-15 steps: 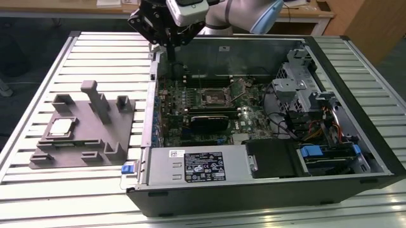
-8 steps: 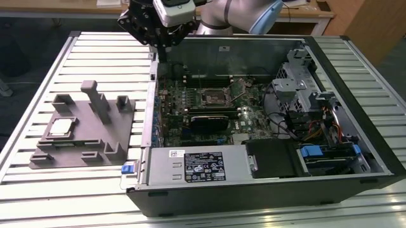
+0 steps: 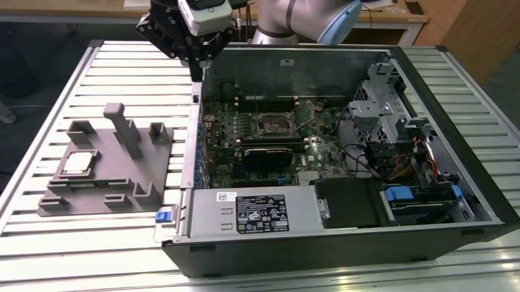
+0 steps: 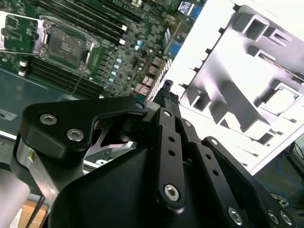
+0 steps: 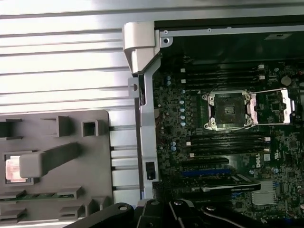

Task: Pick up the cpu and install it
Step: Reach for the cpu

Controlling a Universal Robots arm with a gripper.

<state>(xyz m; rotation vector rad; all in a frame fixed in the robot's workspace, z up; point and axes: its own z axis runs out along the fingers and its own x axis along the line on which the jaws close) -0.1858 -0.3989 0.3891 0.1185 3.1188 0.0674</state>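
Exterior view: I am hovering my gripper point(image 3: 196, 72) high above the slatted table point(image 3: 122, 67), just over a far corner of the open computer case point(image 3: 467, 158). My fingers are looking drawn together, and I am carrying nothing.

The cpu point(image 3: 79, 163) is lying flat, silvery face up, in a recess of the grey plastic fixture point(image 3: 122, 182). That fixture is resting on the table to the exterior view's left of the case, well apart from me. In the first wrist view the cpu point(image 5: 13, 168) is showing partly behind one of the fixture's posts.

The motherboard's processor socket point(image 3: 272, 125) is standing open, its metal bracket swung aside, with no chip sitting in it.

I am judging the step in hand to be the reach for the chip. I am reckoning it calls for spreading wide enough to clear the chip's edges, descending straight between the upright posts, gripping two opposite edges and keeping it level.
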